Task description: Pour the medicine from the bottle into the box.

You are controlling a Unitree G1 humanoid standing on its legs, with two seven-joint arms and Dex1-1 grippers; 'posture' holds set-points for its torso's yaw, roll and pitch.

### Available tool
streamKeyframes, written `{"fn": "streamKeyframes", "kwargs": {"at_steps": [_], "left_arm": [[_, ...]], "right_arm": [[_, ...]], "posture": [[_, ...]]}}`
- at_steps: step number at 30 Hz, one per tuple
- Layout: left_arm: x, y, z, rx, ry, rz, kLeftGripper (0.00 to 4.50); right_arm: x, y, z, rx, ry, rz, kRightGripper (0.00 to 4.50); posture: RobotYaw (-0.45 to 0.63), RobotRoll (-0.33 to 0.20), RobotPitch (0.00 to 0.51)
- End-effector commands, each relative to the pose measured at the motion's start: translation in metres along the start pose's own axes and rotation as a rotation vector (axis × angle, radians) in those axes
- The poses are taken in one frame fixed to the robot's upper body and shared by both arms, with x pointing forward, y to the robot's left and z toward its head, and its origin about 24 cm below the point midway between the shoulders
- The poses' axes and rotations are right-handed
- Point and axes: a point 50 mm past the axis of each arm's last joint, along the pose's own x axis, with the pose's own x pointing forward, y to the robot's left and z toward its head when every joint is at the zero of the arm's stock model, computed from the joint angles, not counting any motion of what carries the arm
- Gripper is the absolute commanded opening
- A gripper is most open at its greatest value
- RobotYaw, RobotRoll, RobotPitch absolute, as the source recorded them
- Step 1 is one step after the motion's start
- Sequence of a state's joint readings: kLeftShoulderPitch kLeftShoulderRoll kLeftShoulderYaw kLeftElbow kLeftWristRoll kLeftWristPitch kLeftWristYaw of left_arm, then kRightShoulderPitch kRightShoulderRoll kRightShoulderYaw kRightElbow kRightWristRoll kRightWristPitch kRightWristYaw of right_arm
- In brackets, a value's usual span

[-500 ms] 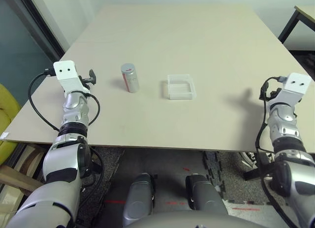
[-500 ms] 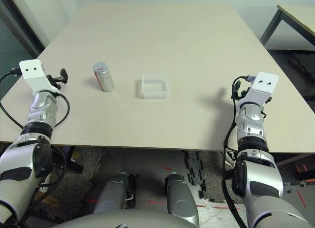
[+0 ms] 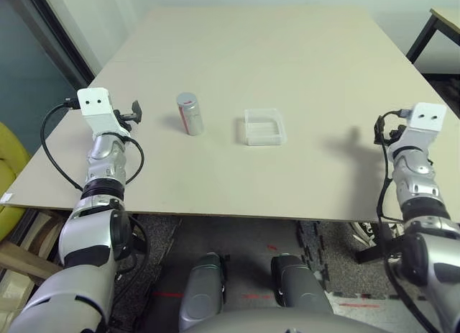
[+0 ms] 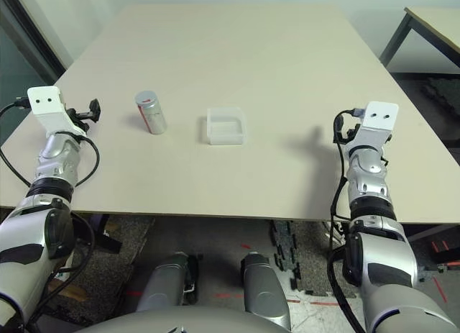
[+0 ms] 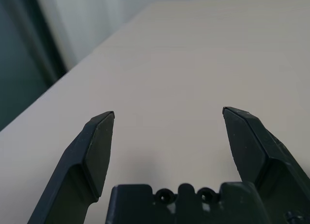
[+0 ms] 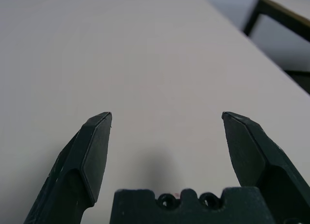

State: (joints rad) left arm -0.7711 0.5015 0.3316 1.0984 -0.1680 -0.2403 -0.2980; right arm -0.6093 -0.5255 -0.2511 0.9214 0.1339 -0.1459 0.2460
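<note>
The small silver-grey cylindrical bottle [image 3: 190, 113] carries a red stripe down its side. The shallow rectangular box of clear plastic [image 3: 264, 126] is colourless, letting the plain pale beige bench [image 3: 287, 52] show through. Both pairs of fingers [image 5: 99, 146] [image 6: 94, 149] are matt black.

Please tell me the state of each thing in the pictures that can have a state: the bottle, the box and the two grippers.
bottle: standing upright on the table, not held, left of the box.
box: lying flat on the table, open on top, apart from the bottle.
left gripper: open, holding nothing, above the table.
right gripper: open, holding nothing, above the table.
</note>
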Motion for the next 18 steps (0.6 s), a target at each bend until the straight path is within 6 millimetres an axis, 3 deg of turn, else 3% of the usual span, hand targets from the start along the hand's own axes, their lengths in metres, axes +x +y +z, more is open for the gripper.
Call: {"fn": "streamKeyframes", "kwargs": {"at_steps": [1, 10, 18], "left_arm": [[-0.007, 0.0, -0.005, -0.027, 0.024, -0.2, 4.49], [-0.028, -0.003, -0.004, -0.043, 0.043, -0.662, 4.49], [-0.032, -0.017, -0.006, -0.007, 0.04, -0.803, 4.49]], "right_arm": [[0.003, 0.0, 0.022, -0.036, -0.031, 0.209, 4.5], [-0.008, 0.019, 0.068, -0.139, -0.035, 0.734, 4.5], [-0.014, 0.043, 0.093, -0.196, -0.005, 1.009, 4.5]], "posture": [[-0.07, 0.0, 0.063], [-0.09, 0.0, 0.07], [-0.06, 0.0, 0.062]]}}
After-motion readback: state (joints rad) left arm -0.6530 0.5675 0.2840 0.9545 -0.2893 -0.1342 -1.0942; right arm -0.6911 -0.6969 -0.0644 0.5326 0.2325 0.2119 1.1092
